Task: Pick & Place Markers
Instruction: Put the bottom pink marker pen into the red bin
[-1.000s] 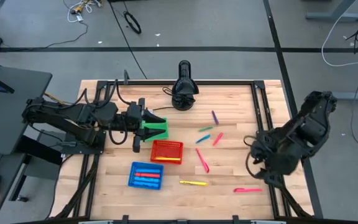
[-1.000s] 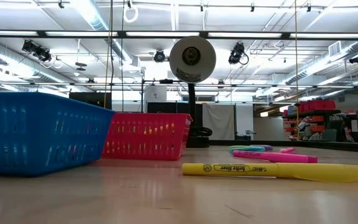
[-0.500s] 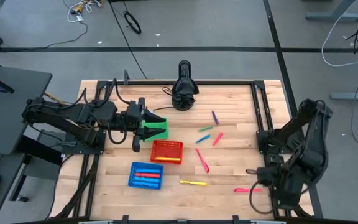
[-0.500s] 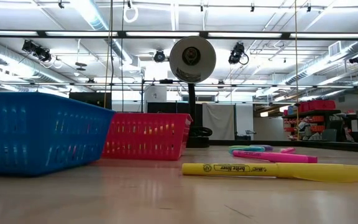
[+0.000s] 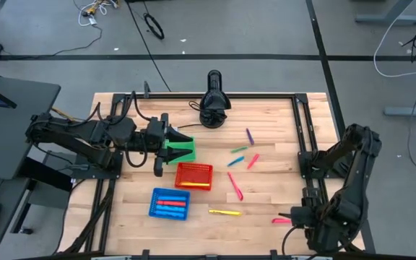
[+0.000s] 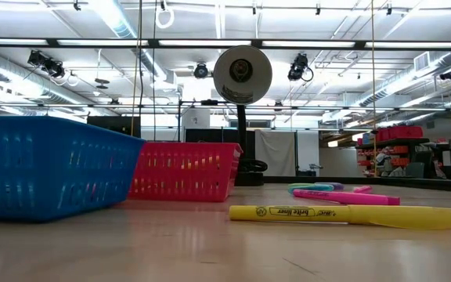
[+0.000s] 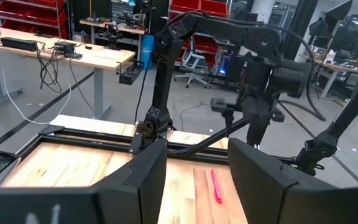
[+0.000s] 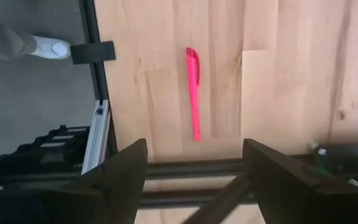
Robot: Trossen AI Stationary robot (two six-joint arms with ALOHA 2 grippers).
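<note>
Clearly nearest, the right gripper (image 5: 303,217) hovered open-jawed at the tabletop's (image 5: 266,195) five-o'clock corner; the pink marker (image 5: 283,220) lay toward its nine o'clock, long axis three-to-nine. The left gripper (image 5: 166,144) waited half-open over the green basket (image 5: 184,151).

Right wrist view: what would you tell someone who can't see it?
The right gripper hangs open above a pink marker lying alone on the wooden table, close to its dark metal edge rail. Grey floor shows beyond the rail.
</note>
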